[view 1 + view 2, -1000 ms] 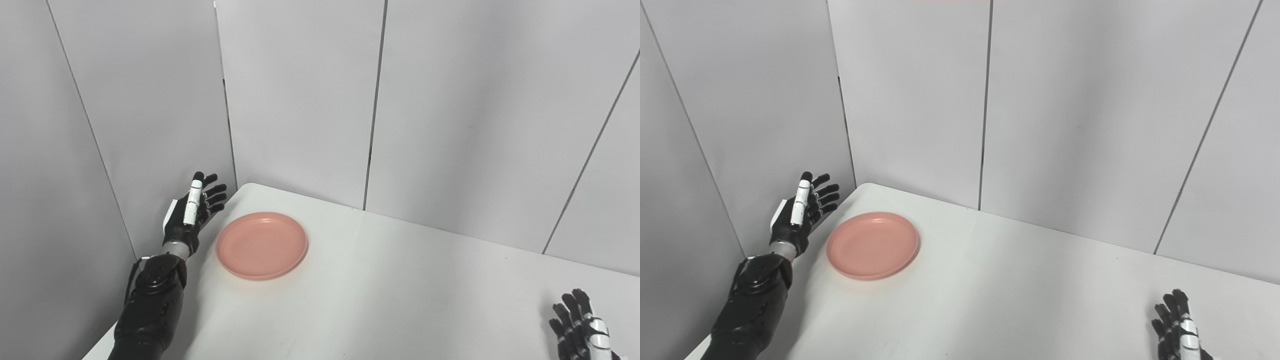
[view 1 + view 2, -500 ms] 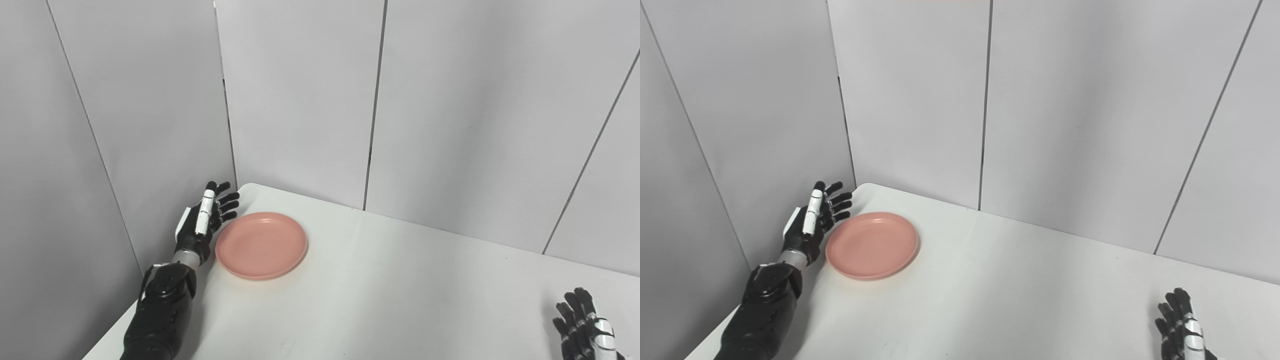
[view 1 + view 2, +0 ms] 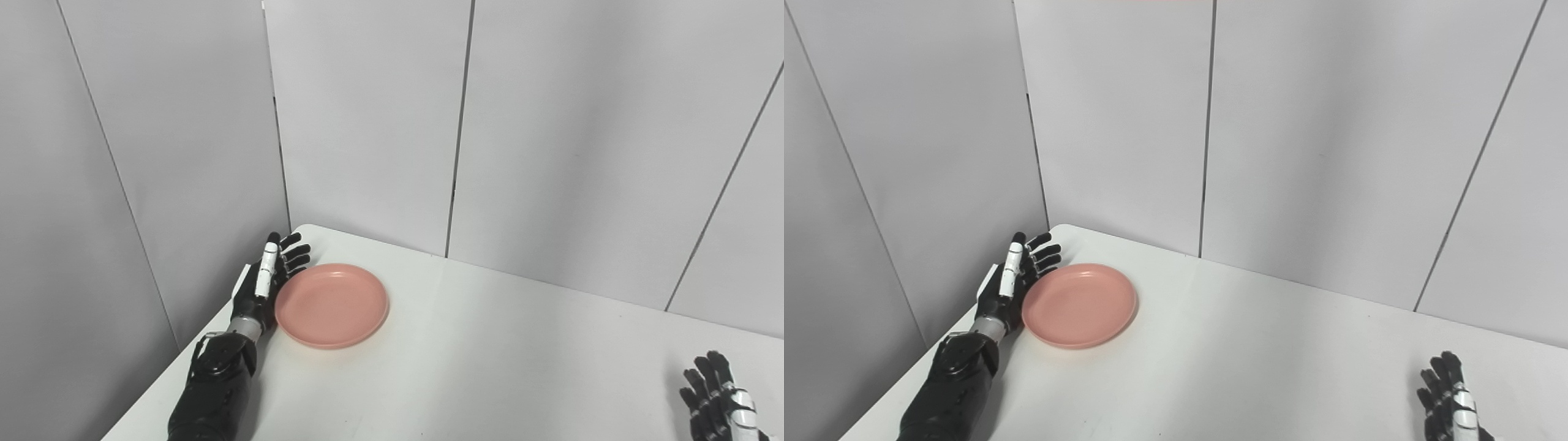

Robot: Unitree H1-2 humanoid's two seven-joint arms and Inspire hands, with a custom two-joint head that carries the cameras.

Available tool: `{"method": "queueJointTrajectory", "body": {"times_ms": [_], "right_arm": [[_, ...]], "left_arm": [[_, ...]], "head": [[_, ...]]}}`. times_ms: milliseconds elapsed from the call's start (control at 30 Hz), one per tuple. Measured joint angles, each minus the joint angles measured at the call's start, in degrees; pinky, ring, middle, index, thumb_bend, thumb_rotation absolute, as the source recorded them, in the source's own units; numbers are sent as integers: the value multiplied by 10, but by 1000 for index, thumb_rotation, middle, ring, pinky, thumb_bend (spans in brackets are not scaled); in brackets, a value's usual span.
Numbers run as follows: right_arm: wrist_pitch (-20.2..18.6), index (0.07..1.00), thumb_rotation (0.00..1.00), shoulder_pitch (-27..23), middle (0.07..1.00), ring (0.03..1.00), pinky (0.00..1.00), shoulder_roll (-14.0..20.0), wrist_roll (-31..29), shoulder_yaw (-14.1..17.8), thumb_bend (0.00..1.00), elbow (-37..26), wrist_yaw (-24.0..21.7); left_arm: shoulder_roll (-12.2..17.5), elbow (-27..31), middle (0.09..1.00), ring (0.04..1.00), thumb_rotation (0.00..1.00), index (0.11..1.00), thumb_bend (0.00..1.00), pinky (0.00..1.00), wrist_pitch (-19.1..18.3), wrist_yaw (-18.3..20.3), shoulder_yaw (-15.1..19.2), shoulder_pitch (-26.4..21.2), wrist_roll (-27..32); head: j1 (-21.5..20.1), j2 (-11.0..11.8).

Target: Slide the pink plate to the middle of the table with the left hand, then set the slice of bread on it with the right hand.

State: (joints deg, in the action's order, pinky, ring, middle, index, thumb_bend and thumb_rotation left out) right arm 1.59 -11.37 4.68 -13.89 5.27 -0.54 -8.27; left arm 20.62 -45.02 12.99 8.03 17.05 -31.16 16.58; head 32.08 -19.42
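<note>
Pressing the pink plate's [image 3: 331, 305] left rim near the tabletop's [image 3: 490, 355] far-left corner, the left hand [image 3: 264, 288] is spread wide, empty; right hand [image 3: 716, 404] likewise.

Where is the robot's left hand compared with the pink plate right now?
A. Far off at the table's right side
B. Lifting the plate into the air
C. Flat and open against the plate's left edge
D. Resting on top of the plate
C: the left hand stands open at the left rim of the pink plate, which lies flat on the table.

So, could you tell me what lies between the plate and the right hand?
Nothing: both views show only bare table between the plate and the right hand.
</note>
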Motion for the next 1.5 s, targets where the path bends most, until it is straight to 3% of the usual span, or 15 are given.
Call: {"method": "queueJointTrajectory", "body": {"times_ms": [433,900,1200,1500], "right_arm": [[0,984,1000,1,982,983,1000,0,0,0,589,0,1],[0,985,1000,2,988,994,1000,0,2,-1,585,-3,1],[0,997,1000,5,995,1000,1000,-1,2,-2,581,-13,4],[-14,994,985,7,988,1000,1000,-4,2,-2,602,-26,14]], "left_arm": [[-16,26,807,846,1000,813,739,865,-4,20,-2,6,21],[-64,100,804,840,1000,812,778,872,-4,17,-23,36,18],[-96,124,787,829,1000,808,789,868,-20,-16,-35,46,-6],[-105,140,802,847,1000,827,815,918,-26,-20,-51,52,-16]], "head": [[-4,-4],[-15,-11],[-20,-16],[-43,-29]]}}
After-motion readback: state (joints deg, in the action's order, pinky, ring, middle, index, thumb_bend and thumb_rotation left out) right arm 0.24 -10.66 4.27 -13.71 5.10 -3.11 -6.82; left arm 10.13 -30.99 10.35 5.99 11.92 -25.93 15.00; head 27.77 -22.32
